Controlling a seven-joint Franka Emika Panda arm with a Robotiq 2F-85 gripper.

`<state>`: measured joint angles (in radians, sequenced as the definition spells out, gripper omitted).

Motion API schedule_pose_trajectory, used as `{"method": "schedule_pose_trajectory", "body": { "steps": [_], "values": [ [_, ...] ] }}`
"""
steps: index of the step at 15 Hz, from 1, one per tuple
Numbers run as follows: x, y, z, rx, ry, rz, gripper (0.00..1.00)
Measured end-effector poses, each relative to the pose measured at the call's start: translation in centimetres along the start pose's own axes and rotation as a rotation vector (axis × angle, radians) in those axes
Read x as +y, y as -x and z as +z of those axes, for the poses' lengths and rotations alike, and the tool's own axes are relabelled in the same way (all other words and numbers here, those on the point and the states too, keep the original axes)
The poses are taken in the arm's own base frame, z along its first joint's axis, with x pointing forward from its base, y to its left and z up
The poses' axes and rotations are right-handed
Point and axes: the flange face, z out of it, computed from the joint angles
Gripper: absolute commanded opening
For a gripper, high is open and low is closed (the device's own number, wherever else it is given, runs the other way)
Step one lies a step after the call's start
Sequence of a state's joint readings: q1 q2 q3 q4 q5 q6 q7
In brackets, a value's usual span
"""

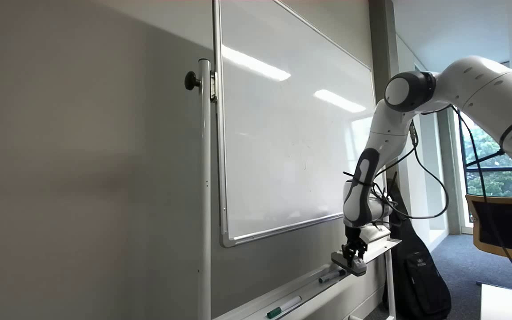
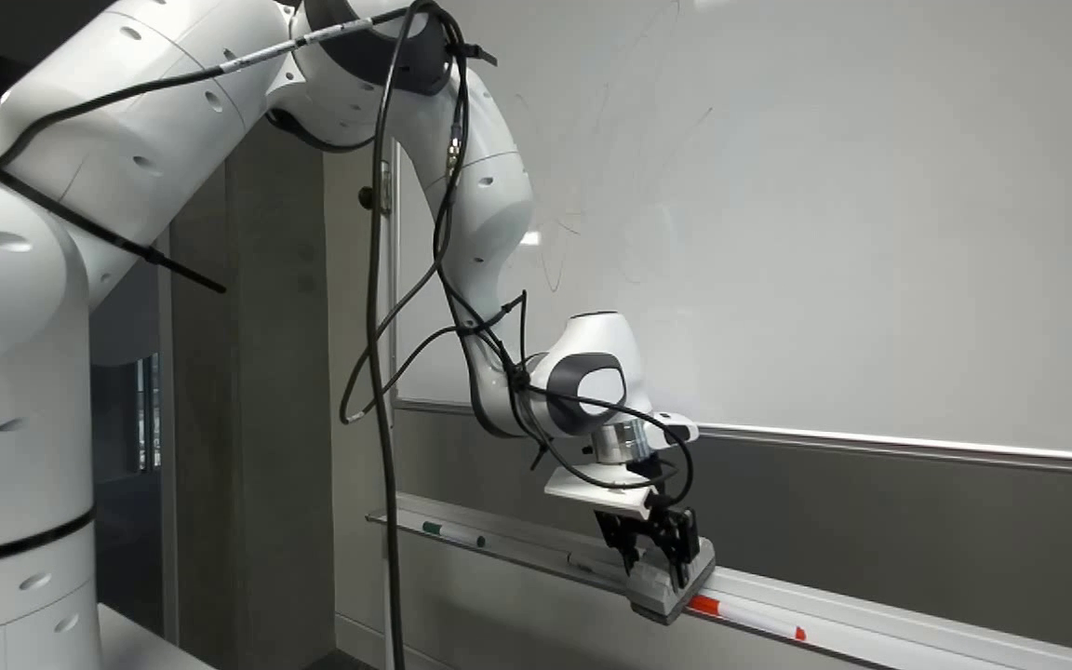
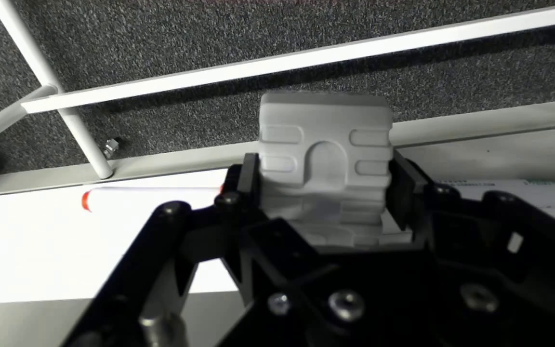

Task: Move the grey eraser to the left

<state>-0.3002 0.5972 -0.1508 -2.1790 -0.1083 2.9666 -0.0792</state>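
Observation:
The grey eraser (image 1: 357,268) is a light-grey block with moulded ridges. It lies across the narrow whiteboard tray (image 1: 308,290), its near end sticking out past the front edge, in an exterior view (image 2: 657,593) too. My gripper (image 2: 655,572) points down over it. In the wrist view the gripper's two fingers (image 3: 324,188) sit against both sides of the eraser (image 3: 325,159), shut on it. The gripper also shows in an exterior view (image 1: 354,257). I cannot tell whether the eraser rests on the tray or hangs slightly above it. Its underside is hidden.
A red-capped marker (image 2: 748,616) lies on the tray close beside the eraser. A dark-capped marker (image 1: 332,276) lies on the eraser's opposite side, and a green-capped marker (image 1: 284,306) farther along. The whiteboard (image 1: 291,133) stands above the tray. A white bar (image 3: 282,66) runs near the floor.

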Motion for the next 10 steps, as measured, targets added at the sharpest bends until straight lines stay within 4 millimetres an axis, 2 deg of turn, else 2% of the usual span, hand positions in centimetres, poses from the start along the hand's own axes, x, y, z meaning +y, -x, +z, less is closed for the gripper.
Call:
{"method": "schedule_pose_trajectory", "body": {
  "steps": [5,10],
  "values": [
    [2.1,1.3,-1.0,-0.084,0.017,0.078,0.38],
    [1.1,2.6,-3.4,-0.107,0.018,0.094,0.38]
  ]
}}
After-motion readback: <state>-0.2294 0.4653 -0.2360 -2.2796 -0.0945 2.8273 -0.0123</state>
